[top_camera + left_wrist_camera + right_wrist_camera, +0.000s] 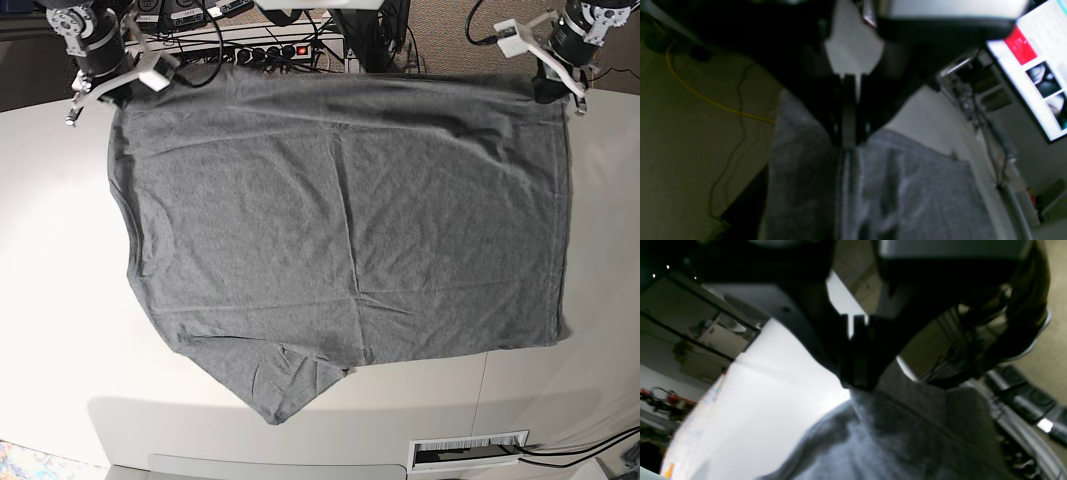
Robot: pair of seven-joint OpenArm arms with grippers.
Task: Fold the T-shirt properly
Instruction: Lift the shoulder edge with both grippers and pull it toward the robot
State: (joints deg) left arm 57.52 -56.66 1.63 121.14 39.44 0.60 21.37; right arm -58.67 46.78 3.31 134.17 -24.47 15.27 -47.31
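On white table, heather-grey cotton T-shirt is light, limp; left gripper and right gripper each pinch far-edge corners; corners suit grasping.

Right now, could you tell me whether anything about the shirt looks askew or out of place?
Yes. The T-shirt is spread over the table, but one sleeve sticks out crumpled at the near edge. The left pincer and right pincer each clamp a far corner.

Black jaws, white brackets, silver-grey wrist joints on both arms.
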